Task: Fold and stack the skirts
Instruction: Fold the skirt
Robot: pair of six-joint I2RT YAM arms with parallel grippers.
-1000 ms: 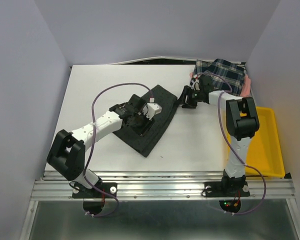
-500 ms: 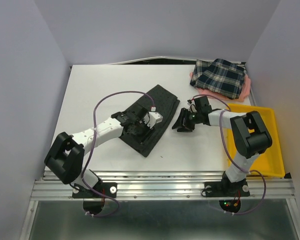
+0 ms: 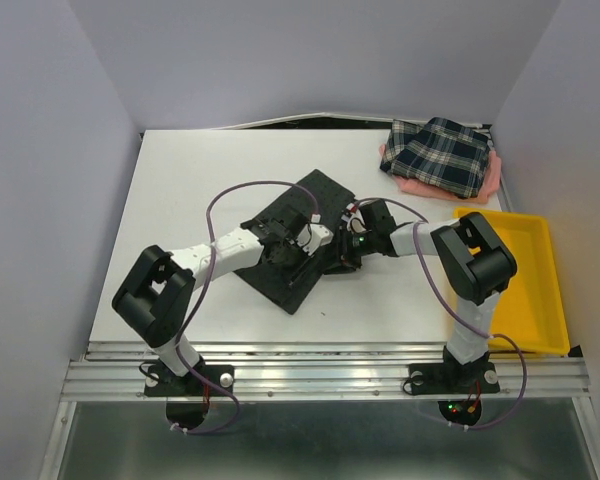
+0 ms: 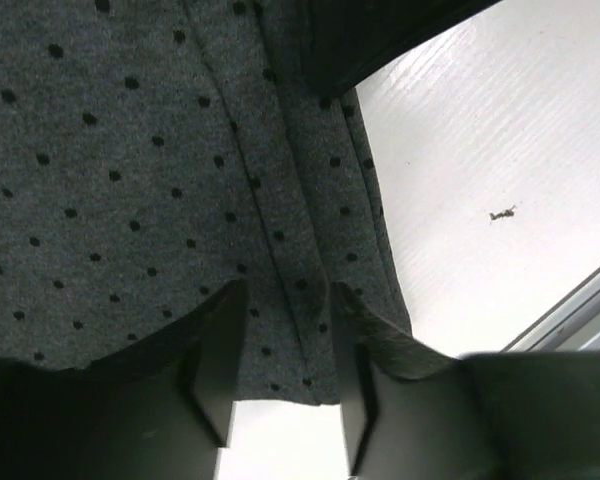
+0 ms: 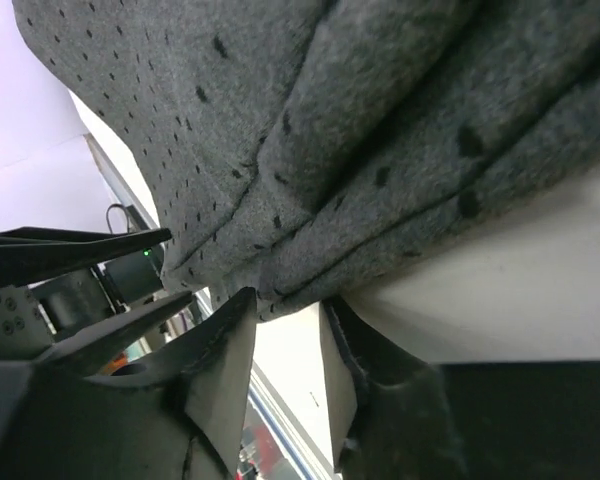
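Note:
The charcoal dotted skirt lies flat mid-table. My left gripper sits low over it; in the left wrist view its open gripper straddles a seam of the skirt near the hem, fingers apart. My right gripper is at the skirt's right edge. In the right wrist view that gripper is open with a narrow gap, and the skirt's bunched edge lies right at the fingertips. The plaid skirt rests on the pink skirt at the back right.
A yellow tray sits on the right, beside the right arm's base. Both arms' cables arc over the middle of the table. White walls close in the left, back and right sides. A metal rail runs along the near edge.
My right arm swung from the plaid skirt at the back right down to the charcoal skirt's right edge, its jaws narrowing. The left gripper stayed over the charcoal skirt, shifting slightly toward the near edge.

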